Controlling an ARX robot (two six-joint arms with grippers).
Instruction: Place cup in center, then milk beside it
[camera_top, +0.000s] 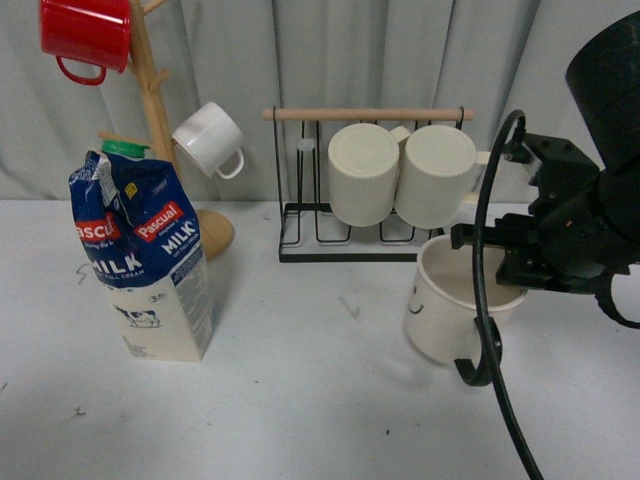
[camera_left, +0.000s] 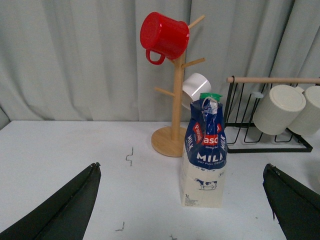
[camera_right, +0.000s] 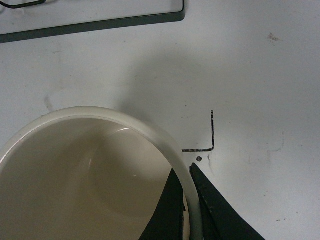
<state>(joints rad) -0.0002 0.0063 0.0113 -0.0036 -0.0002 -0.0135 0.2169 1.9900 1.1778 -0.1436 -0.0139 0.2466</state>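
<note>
We pinch the cup (camera_top: 450, 300) rim in the right gripper (camera_right: 189, 200) for carrying; cup tilted beside a corner mark (camera_right: 210, 136). Well apart, the milk (camera_top: 150, 260) stands upright; left gripper (camera_left: 181, 167) wide, empty

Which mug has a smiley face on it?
The wide cream cup with the black handle, pinched at its rim by the right gripper. The red mug, small white mug and two ribbed cream mugs show no face.

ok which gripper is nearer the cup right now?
Right. The right gripper is shut on the cup's rim, one finger inside, one outside. The left gripper is open, facing the milk, not touching the cup.
</note>
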